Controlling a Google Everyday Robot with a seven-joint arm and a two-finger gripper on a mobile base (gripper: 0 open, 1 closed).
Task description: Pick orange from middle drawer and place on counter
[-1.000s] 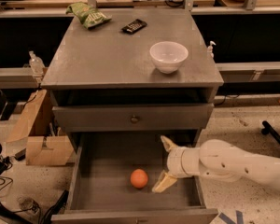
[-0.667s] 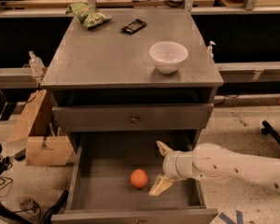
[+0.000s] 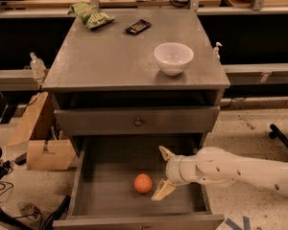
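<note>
The orange (image 3: 143,183) lies on the grey floor of the open middle drawer (image 3: 110,176), near its centre. My gripper (image 3: 159,174) reaches in from the right on a white arm, inside the drawer just right of the orange. Its two tan fingers (image 3: 162,191) are spread open, one up and one down, with nothing between them. The lower fingertip is very close to the orange without holding it. The counter (image 3: 115,56) is the grey cabinet top above.
On the counter stand a white bowl (image 3: 173,58) at the right, a green snack bag (image 3: 90,15) and a black candy bar (image 3: 138,27) at the back. A shut drawer front with a knob (image 3: 138,122) sits above the open drawer. Cardboard boxes (image 3: 38,138) stand at left.
My gripper has moved left inside the drawer, closing in on the orange. The orange has not moved.
</note>
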